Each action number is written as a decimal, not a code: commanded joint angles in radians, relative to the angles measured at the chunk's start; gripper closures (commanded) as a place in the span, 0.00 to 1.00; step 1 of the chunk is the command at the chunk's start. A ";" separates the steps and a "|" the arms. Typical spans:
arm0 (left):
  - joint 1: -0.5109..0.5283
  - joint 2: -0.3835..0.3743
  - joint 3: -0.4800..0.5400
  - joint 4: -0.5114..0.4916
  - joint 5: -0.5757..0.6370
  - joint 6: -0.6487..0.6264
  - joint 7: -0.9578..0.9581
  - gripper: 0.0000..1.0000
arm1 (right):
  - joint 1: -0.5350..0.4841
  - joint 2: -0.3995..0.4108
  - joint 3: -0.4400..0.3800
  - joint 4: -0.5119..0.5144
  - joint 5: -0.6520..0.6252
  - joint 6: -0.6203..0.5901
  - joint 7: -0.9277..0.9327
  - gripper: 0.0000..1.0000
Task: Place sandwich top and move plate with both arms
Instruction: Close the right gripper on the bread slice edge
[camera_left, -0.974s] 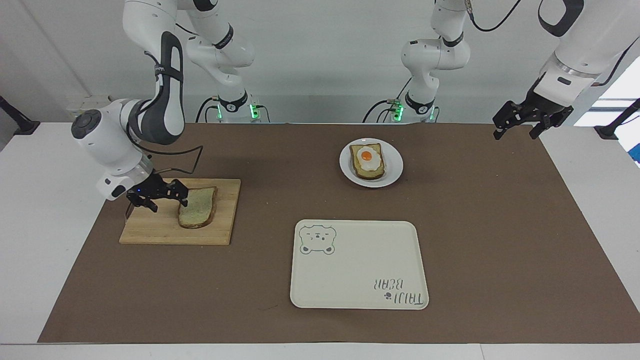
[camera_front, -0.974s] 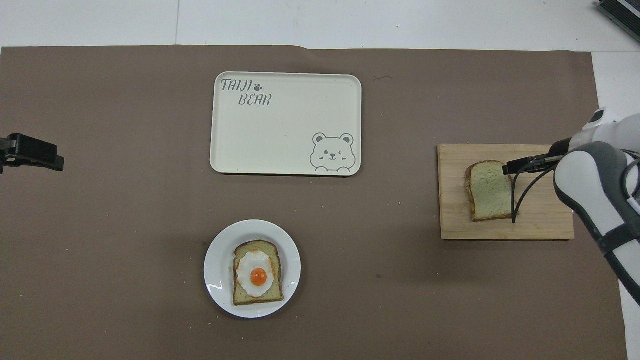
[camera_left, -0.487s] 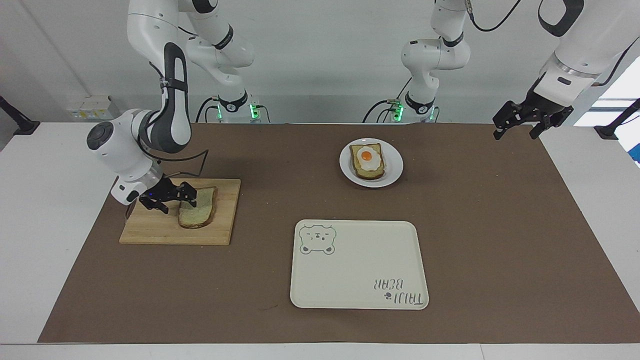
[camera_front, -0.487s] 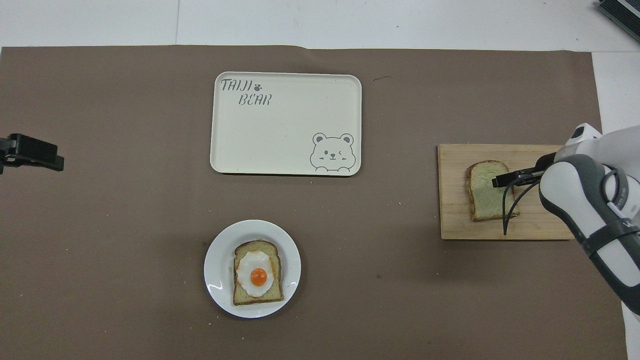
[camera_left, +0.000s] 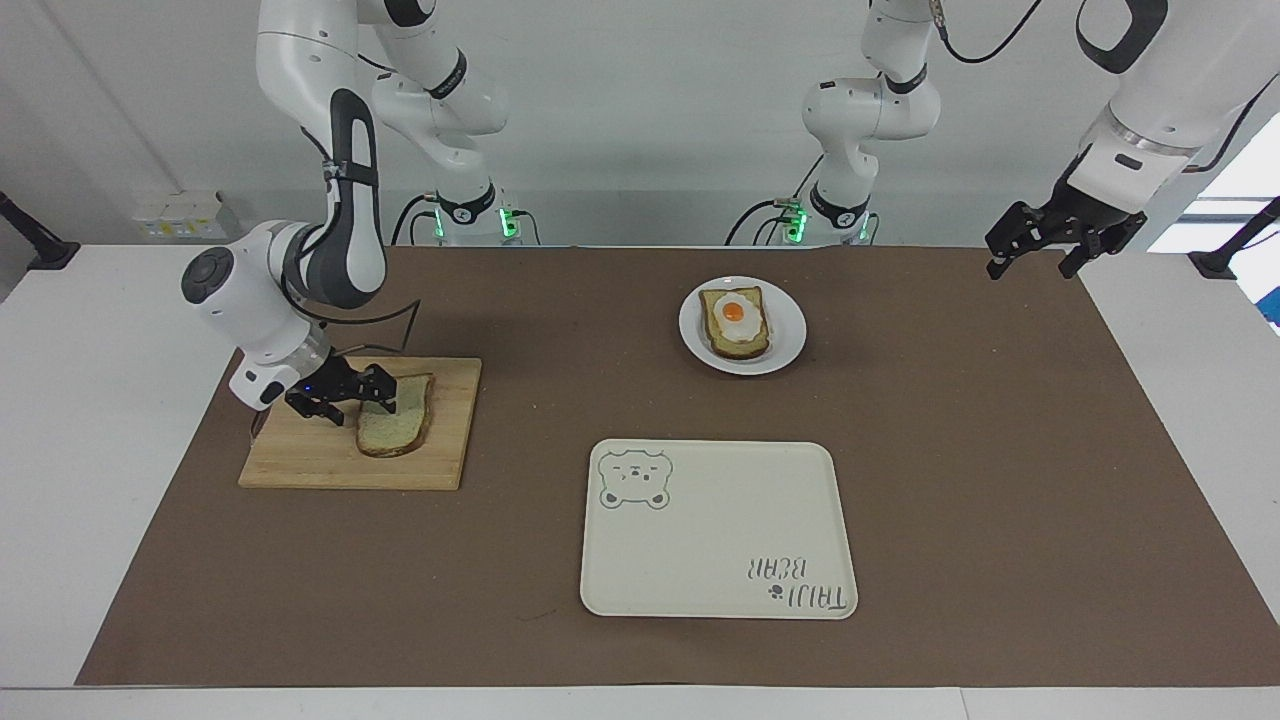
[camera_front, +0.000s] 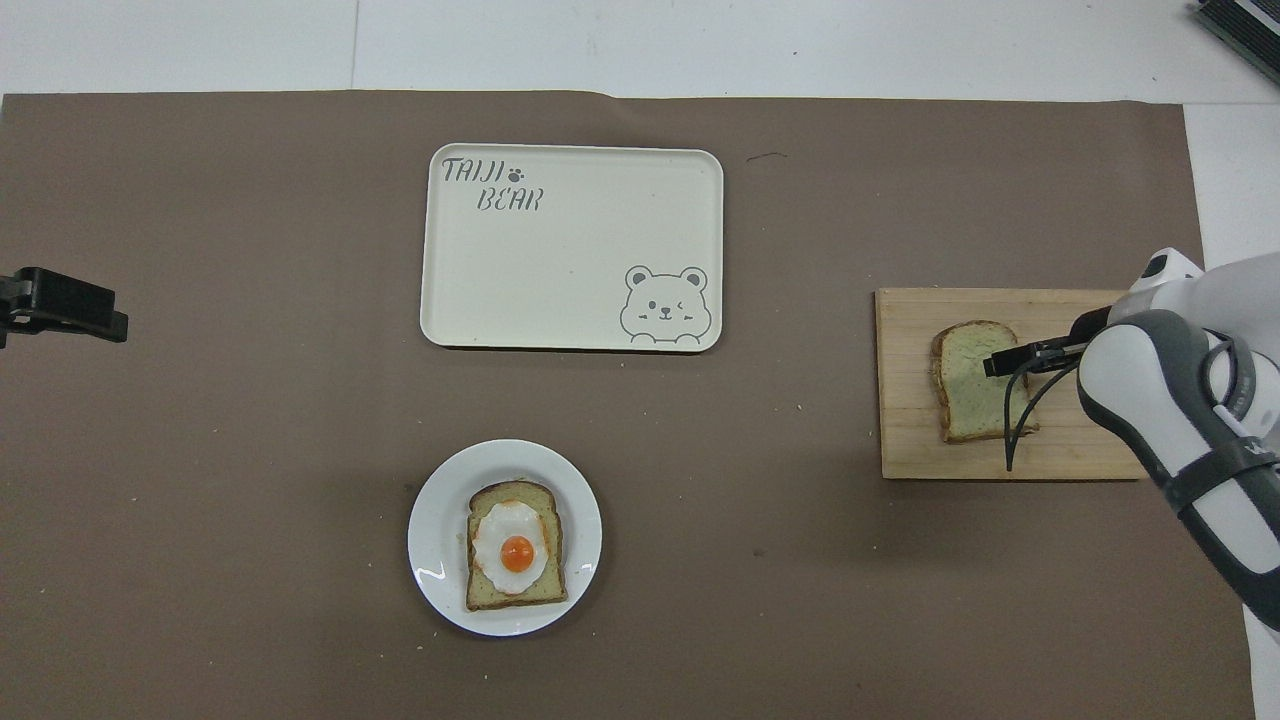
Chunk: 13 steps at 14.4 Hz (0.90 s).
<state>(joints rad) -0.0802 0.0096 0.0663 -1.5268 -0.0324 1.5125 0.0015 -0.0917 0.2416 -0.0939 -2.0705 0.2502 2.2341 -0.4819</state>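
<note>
Right gripper (camera_left: 372, 392) is closing its fingers at the bread (camera_left: 395, 428) edge on the board (camera_left: 300, 465); clamped or not, can't tell. Grasp is coming, no lift yet. Left gripper (camera_left: 1035, 245) is waiting, fingers apart. Plate (camera_left: 790, 335) is sitting nearer the robots than the tray (camera_left: 720, 560).

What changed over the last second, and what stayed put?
The right gripper came down over the wooden board until its fingers sit at the sandwich top, which still lies on the board. The left gripper kept waiting over its table end. The plate and tray did not move.
</note>
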 joint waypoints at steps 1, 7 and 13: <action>0.004 -0.008 0.000 0.004 0.009 -0.020 0.006 0.00 | -0.017 -0.005 0.010 -0.022 0.029 0.019 -0.037 0.83; 0.004 -0.008 0.000 0.005 0.009 -0.020 0.006 0.00 | -0.016 0.002 0.010 -0.013 0.029 0.018 -0.029 1.00; 0.004 -0.008 0.000 0.005 0.009 -0.020 0.006 0.00 | -0.016 -0.004 0.010 0.021 0.029 -0.014 -0.030 1.00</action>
<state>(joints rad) -0.0802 0.0096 0.0663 -1.5268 -0.0324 1.5125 0.0015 -0.0979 0.2346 -0.0944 -2.0676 0.2554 2.2323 -0.4819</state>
